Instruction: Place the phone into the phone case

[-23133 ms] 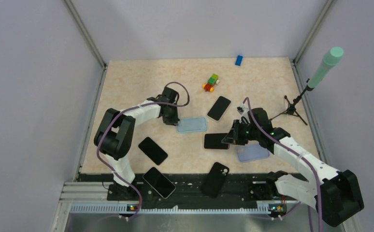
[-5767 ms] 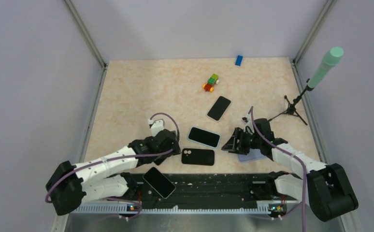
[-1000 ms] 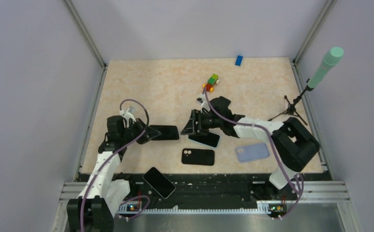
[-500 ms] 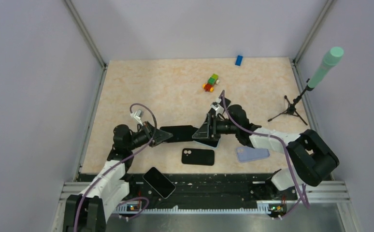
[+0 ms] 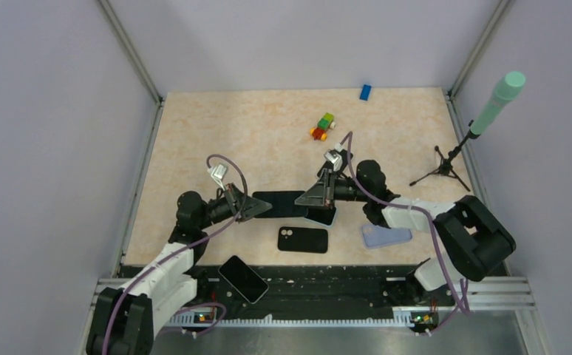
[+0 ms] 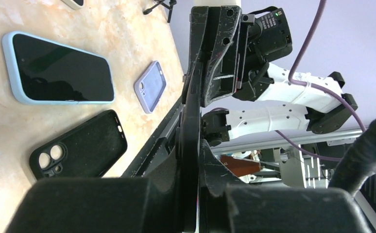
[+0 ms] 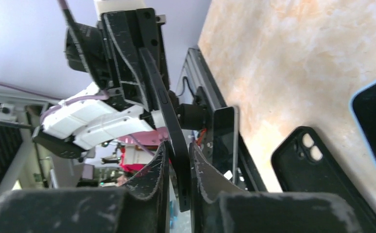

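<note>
Jaws of the left gripper [image 5: 259,208] are clenched on the left end of the black phone [image 5: 281,201], held off the table just behind the black phone case [image 5: 303,239]. The right gripper [image 5: 307,203] pinches the phone's right end. A lavender case [image 5: 386,235] lies right of the black phone case.

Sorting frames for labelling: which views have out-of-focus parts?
Left wrist: left fingers up close blurred, black case sharp. Right wrist: right fingers blurred, held phone fairly sharp. Top external: sharp throughout, evenly lit.
</note>
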`<action>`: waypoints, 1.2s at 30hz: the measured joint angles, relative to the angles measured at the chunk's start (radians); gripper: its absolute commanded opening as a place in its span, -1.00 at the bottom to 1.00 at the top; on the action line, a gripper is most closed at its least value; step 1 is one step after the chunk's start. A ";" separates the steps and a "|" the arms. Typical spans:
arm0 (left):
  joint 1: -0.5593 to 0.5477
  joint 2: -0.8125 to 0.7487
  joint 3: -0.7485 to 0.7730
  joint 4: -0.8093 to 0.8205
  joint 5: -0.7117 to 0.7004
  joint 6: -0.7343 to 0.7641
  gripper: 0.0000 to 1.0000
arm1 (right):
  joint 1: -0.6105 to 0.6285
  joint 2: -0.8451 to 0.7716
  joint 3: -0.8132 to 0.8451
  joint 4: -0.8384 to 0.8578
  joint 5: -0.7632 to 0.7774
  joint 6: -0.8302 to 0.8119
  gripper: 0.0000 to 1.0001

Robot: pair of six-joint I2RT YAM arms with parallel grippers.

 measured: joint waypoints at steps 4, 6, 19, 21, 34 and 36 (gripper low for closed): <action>0.002 0.000 0.000 0.026 0.001 -0.024 -0.63 | -0.013 0.002 -0.011 0.076 -0.037 0.035 -1.00; 0.001 0.000 0.000 0.026 0.000 -0.024 -0.25 | -0.013 0.002 -0.016 0.095 -0.041 0.043 -1.00; -0.007 0.019 0.002 -0.160 -0.060 0.097 0.60 | 0.006 -0.051 -0.006 -0.163 0.000 -0.089 -1.00; -0.007 0.007 0.004 -0.224 -0.078 0.131 0.61 | 0.006 -0.081 0.001 -0.242 0.026 -0.132 -1.00; -0.014 0.011 0.033 -0.614 -0.201 0.358 0.50 | -0.043 -0.310 -0.008 -0.612 0.141 -0.268 -1.00; -0.019 0.029 0.033 -0.633 -0.208 0.367 0.48 | -0.049 -0.345 -0.027 -0.649 0.147 -0.267 -1.00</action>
